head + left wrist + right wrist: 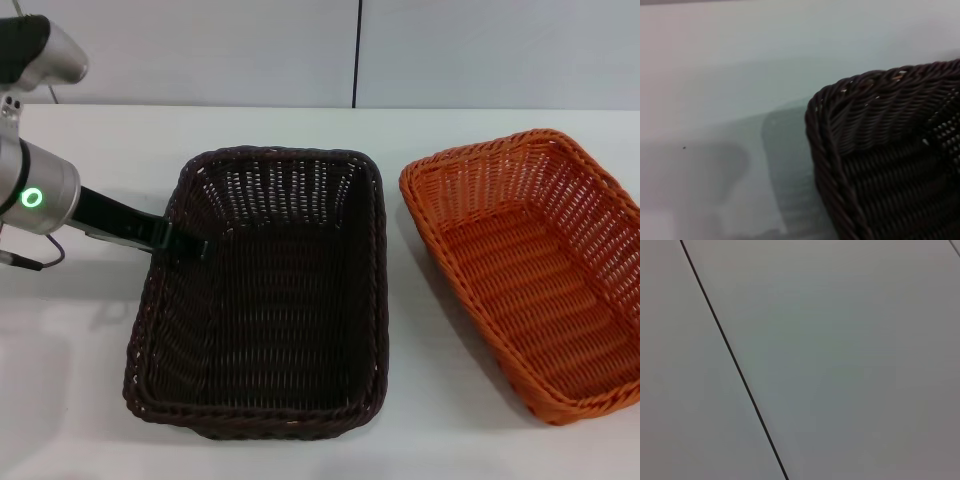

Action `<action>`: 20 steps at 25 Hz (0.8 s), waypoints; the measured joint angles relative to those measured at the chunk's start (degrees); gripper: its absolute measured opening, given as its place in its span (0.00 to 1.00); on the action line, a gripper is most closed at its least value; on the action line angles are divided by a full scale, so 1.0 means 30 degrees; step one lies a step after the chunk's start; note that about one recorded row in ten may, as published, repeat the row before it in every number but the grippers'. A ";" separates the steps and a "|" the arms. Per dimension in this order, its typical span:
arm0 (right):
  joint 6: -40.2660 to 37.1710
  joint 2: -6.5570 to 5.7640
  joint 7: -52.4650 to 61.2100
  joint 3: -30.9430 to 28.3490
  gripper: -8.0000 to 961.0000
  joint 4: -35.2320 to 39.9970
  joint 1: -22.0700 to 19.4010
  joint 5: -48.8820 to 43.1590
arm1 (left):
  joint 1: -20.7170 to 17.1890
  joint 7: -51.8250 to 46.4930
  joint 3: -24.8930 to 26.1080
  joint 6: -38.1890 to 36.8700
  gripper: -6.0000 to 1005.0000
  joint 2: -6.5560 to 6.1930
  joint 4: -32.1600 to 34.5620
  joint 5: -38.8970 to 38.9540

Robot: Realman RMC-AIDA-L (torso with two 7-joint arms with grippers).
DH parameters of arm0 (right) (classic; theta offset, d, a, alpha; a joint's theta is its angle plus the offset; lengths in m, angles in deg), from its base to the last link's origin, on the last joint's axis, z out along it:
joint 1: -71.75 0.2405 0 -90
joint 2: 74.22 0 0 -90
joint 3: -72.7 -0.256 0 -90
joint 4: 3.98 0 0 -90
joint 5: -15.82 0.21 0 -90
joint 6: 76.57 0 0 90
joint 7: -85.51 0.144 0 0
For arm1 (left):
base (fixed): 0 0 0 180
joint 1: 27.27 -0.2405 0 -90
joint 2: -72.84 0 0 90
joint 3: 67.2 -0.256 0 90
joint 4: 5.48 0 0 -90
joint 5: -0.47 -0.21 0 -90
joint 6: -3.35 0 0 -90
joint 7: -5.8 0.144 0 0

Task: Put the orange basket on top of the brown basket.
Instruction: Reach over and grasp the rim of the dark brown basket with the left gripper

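Observation:
The brown basket [262,300] stands upright in the middle of the white table. The orange basket [535,270] stands upright to its right, apart from it by a narrow gap and turned at a slight angle. My left gripper [183,243] reaches in from the left and sits at the brown basket's left rim, touching it. The left wrist view shows one corner of the brown basket [890,150] close up, resting on the table. My right gripper is out of view, and the right wrist view shows only a pale surface with a dark seam.
The white table [80,380] extends to the left of the baskets and behind them. A wall with a dark vertical seam [356,50] stands at the back. The orange basket reaches the right edge of the head view.

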 joint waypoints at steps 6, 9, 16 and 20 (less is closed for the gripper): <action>0.0057 0.0000 -0.0001 0.0001 0.87 -0.0016 0.0009 -0.0001 | -0.0015 -0.0029 -0.0073 -0.0615 0.76 0.0018 -0.0096 -0.0697; 0.0075 0.0001 0.0000 0.0001 0.87 -0.0023 0.0001 -0.0001 | -0.0092 -0.0022 -0.0023 -0.0628 0.63 -0.0001 -0.0314 -0.0705; 0.0245 0.0002 0.0000 0.0001 0.86 -0.0028 -0.0073 0.0000 | -0.0111 0.0042 -0.0132 -0.0639 0.50 -0.0008 -0.0382 -0.0709; 0.0573 -0.0007 -0.0001 0.0001 0.85 -0.0005 -0.0031 -0.0001 | -0.0071 0.0057 -0.0154 -0.0640 0.43 -0.0006 -0.0444 -0.0721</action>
